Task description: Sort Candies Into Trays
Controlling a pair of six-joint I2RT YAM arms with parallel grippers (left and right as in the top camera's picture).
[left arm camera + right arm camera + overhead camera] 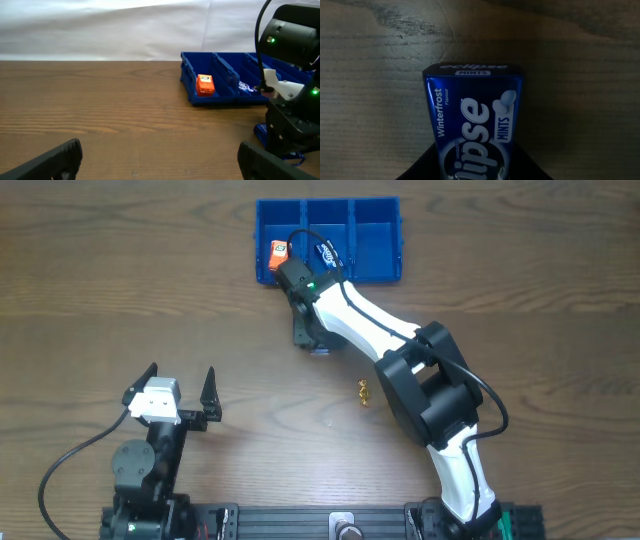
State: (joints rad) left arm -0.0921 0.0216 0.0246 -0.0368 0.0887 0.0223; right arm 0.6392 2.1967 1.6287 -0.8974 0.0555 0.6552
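Observation:
A dark blue mint box (472, 115) stands on the wooden table, just in front of the blue three-compartment tray (380, 275). My right gripper (310, 340) points down over the box, its dark fingers close against both sides of it, shut on it. The left wrist view shows this gripper (282, 135) low at the table with the blue box (260, 132) under it. An orange candy (278, 252) lies in the tray's left compartment and a blue candy (328, 252) in the middle one. My left gripper (181, 377) stands open near its base, holding nothing.
A small gold-wrapped candy (363, 391) lies on the table beside the right arm's elbow. The tray's right compartment (377, 235) holds nothing. Bare wood stretches across the left half and the far right of the table.

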